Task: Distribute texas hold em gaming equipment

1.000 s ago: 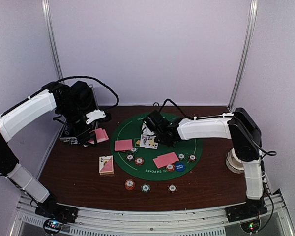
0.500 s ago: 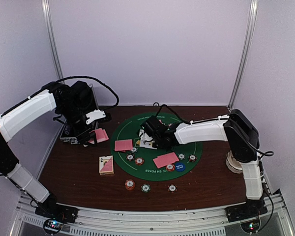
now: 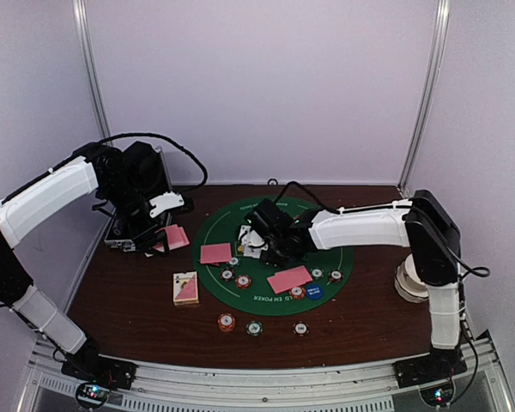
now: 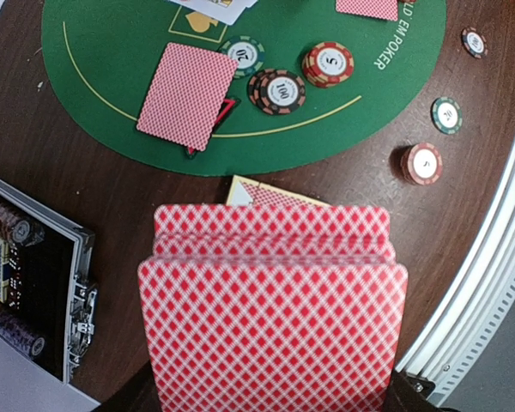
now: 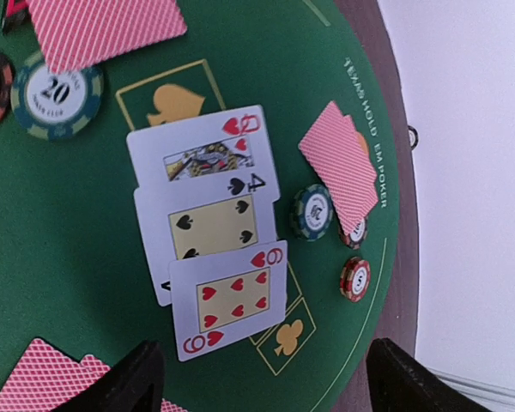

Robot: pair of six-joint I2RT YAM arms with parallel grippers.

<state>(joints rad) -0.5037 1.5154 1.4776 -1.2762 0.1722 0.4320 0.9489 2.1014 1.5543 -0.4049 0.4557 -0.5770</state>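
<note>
Pink-red deck pinched in left end effector — right end effector gaping.

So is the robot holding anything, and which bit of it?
The left gripper holds a stack of red-backed cards by the end nearest its wrist. The right gripper holds nothing, open above the face-up cards.

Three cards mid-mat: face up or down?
Face up: the three cards show a queen of hearts, a four of spades and a hearts card, overlapping.
</note>
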